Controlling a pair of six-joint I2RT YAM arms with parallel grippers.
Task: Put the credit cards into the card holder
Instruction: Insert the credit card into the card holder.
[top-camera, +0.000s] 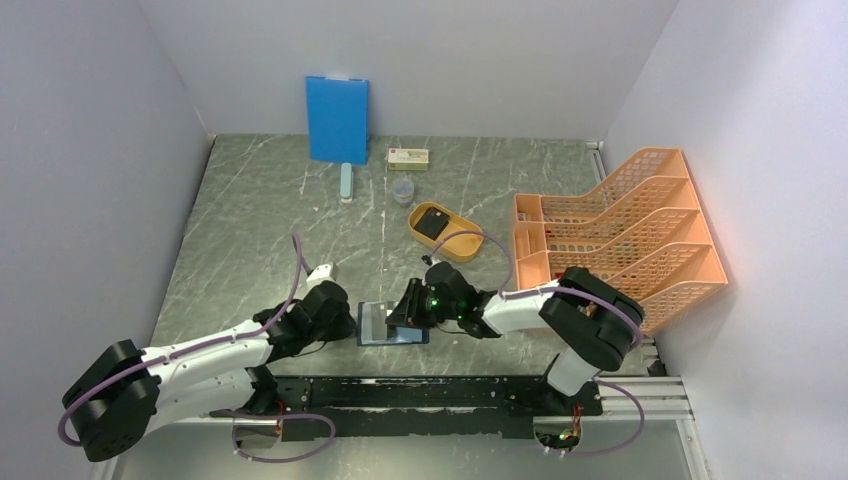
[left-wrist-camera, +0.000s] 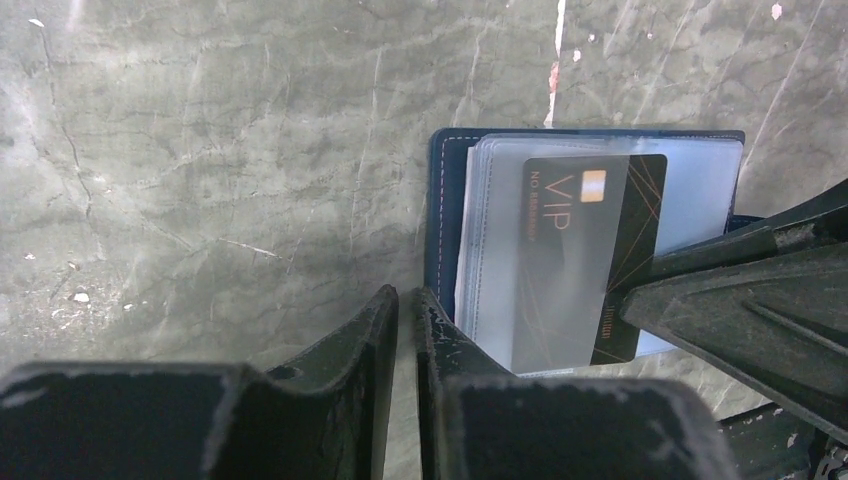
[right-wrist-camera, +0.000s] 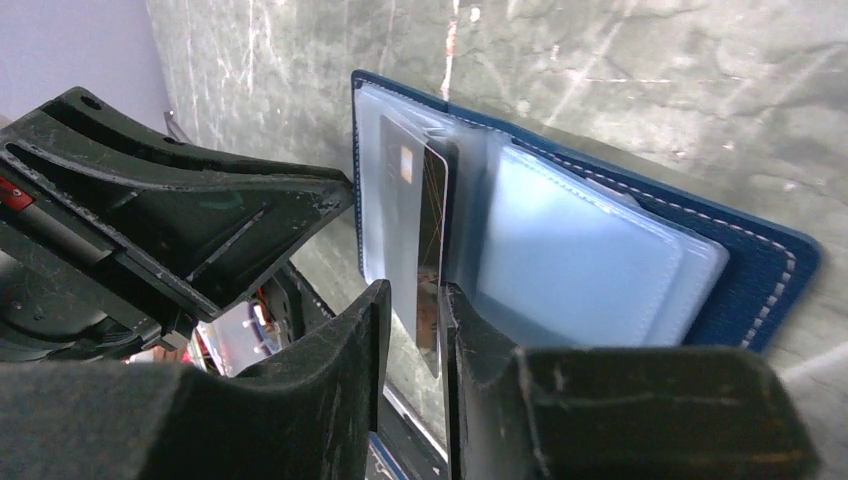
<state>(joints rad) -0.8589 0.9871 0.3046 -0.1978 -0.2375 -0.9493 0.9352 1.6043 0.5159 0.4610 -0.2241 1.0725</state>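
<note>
- OK, nearest the bases you've got both grippers low over the table (top-camera: 260, 220), tips facing each other w/ the card holder (left-wrist-camera: 446, 220) btwn them.
- Your left gripper (left-wrist-camera: 405, 330): fingers nearly closed, thin slit only, nothing in it. One fingertip is right at the holder's navy edge.
- Your right gripper (right-wrist-camera: 415, 305): narrow gap, w/ the black VIP card (left-wrist-camera: 620, 220) lying flat at the fingertips. Can't tell if they touch it.
- Card holder lies open and flat at front-centre of the table, clear sleeves (right-wrist-camera: 575, 240) fanned up. The card is partway in one sleeve, the rest sticking out toward the right gripper.
- Further back, centre: yellow-orange oval tray (top-camera: 475, 248) w/ a dark item in it, well apart from the holder.
- Right side: orange mesh file rack (top-camera: 620, 235).
- Behind the tray: small grey cup (top-camera: 402, 190), small box (top-camera: 408, 157), slim pale stick (top-camera: 346, 183).
- Far end: blue board (top-camera: 337, 118) leans on the back wall.
</note>
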